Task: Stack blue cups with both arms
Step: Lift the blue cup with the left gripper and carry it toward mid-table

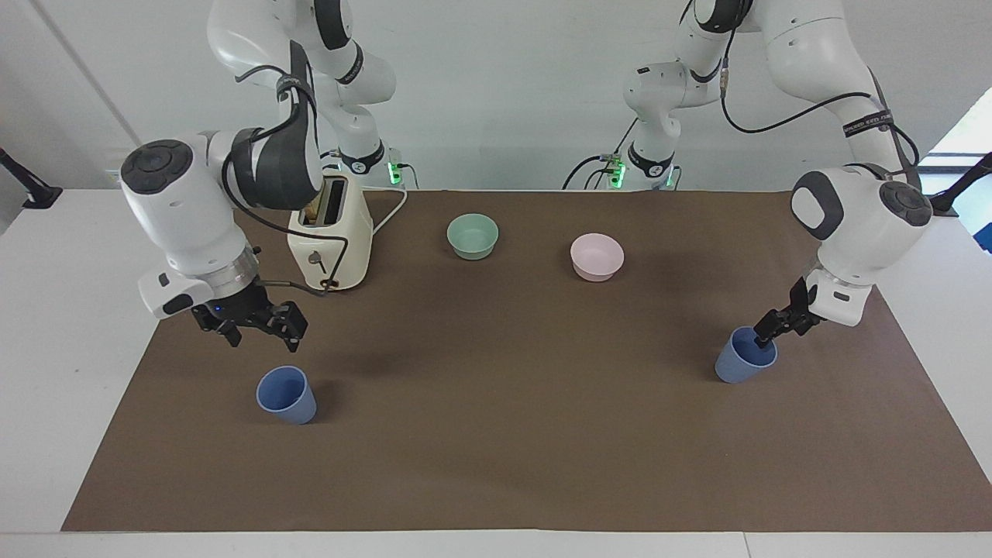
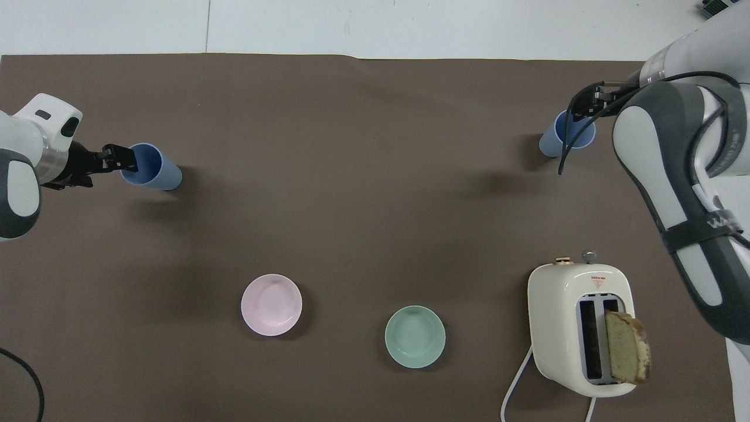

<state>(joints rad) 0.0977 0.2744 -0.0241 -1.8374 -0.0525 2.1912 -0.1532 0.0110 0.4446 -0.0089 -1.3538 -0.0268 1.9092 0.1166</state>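
Left tool (image 1: 763, 335) sat at rim of one blue cup (image 1: 745, 356), far end; it's wide open. Right tool (image 1: 260, 329) hovered wide above other blue cup (image 1: 287, 395). Best: straddle one wall, then close.

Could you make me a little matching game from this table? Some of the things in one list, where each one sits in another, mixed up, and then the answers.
Things:
1. toaster
2. pink bowl
3. green bowl
4. slice of bread

Places:
A. between the toaster and the pink bowl
B. standing in a toaster slot
C. at the right arm's end of the table, nearer to the robots than the blue cups
D. beside the green bowl, toward the left arm's end

Pairs: 1-C, 2-D, 3-A, 4-B
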